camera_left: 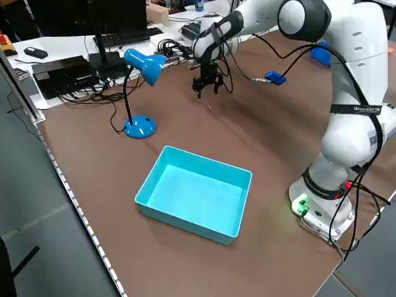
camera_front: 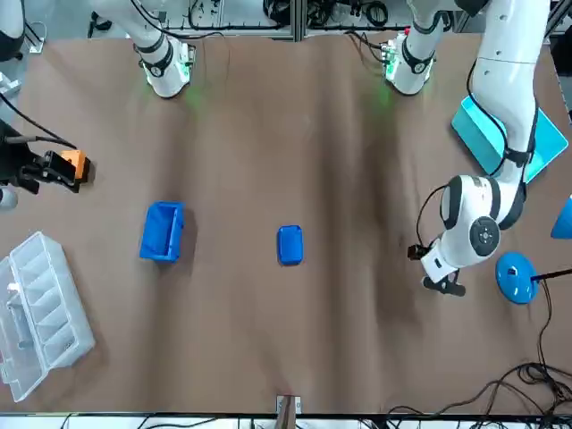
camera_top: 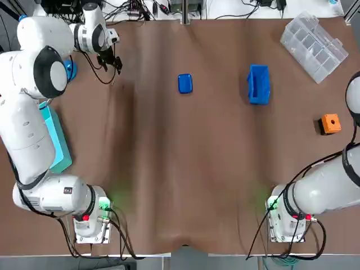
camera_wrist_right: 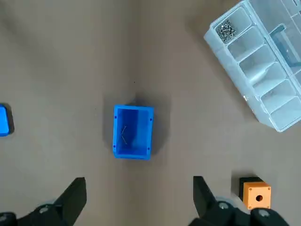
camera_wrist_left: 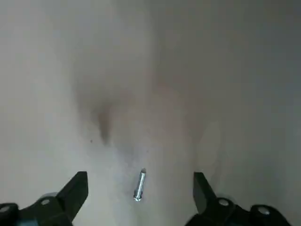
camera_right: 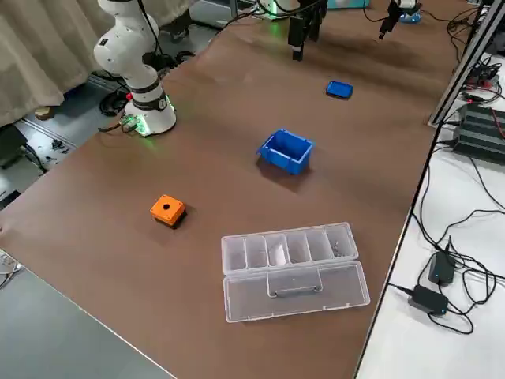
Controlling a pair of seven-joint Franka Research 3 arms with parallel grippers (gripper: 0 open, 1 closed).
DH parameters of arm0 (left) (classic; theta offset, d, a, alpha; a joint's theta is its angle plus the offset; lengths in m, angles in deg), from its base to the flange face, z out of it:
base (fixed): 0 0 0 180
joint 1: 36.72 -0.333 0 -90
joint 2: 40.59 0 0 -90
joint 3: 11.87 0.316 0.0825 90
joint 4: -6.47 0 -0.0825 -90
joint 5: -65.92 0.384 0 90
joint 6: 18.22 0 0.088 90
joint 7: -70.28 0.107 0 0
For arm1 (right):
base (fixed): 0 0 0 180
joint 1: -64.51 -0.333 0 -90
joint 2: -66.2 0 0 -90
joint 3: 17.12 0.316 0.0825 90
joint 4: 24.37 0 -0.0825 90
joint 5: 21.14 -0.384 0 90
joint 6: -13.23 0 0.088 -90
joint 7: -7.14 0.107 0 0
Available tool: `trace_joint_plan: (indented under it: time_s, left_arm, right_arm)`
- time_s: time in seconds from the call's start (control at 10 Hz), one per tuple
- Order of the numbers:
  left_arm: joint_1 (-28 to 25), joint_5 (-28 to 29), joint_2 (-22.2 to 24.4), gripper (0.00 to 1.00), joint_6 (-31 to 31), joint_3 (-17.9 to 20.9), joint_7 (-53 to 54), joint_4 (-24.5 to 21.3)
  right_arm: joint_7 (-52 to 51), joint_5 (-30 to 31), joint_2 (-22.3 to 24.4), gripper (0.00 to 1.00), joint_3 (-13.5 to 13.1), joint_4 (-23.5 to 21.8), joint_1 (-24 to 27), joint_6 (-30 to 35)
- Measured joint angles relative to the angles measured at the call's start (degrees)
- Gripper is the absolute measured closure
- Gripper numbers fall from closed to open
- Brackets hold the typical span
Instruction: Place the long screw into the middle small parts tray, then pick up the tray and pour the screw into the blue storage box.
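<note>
A long silver screw (camera_wrist_left: 139,185) lies flat on the brown table, directly under my left gripper (camera_wrist_left: 140,197). That gripper (camera_top: 109,61) hovers open at the far left of the table, one finger on each side of the screw and not touching it. The small blue parts tray (camera_top: 185,83) sits at the far middle, and the blue storage box (camera_top: 259,84) stands to its right. My right gripper (camera_wrist_right: 138,202) hangs open and high over the right side, looking down on the box (camera_wrist_right: 132,132).
A clear compartment organizer (camera_top: 314,46) lies open at the far right corner. An orange cube (camera_top: 331,124) sits near the right edge. A teal bin (camera_left: 195,198) rests along the left edge, with a blue desk lamp (camera_left: 139,127) beyond it near my left gripper.
</note>
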Motion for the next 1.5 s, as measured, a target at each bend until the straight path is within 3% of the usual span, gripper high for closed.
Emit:
trace_joint_plan:
  time_s: [0.4, 0.7, 0.8, 1.2, 1.4, 1.5]
  left_arm:
    - [-0.6, 0.0, 0.0, 0.09, 2.6, 0.1, 2.6, -3.6]
    - [-1.2, 0.0, 0.0, 0.20, 2.8, 0.1, 4.2, -4.1]
    - [-1.2, 0.0, 0.0, 0.28, 2.8, 0.1, 4.2, -4.2]
    - [-1.2, 0.0, 0.0, 0.40, 2.8, 0.0, 5.5, -4.6]
    - [-1.2, 0.0, 0.0, 0.52, 2.9, 0.0, 6.1, -4.6]
    - [-1.2, 0.0, 0.1, 0.70, 2.9, 0.1, 6.2, -4.5]
  right_arm:
    - [0.0, 0.0, 0.0, 0.00, 0.0, 0.0, 0.0, 0.0]
    - [0.0, 0.1, 0.0, 0.00, -0.3, 0.0, 0.1, 0.0]
    - [0.0, 0.1, 0.0, 0.00, -0.4, 0.0, 0.1, 0.0]
    - [-2.0, 0.3, 0.0, 0.00, -0.9, 0.1, 0.8, 0.0]
    - [-4.6, 0.2, 0.1, 0.00, -1.0, 0.1, 3.1, 0.0]
    - [-5.0, 0.2, 0.1, 0.00, -1.0, 0.1, 3.5, -0.1]
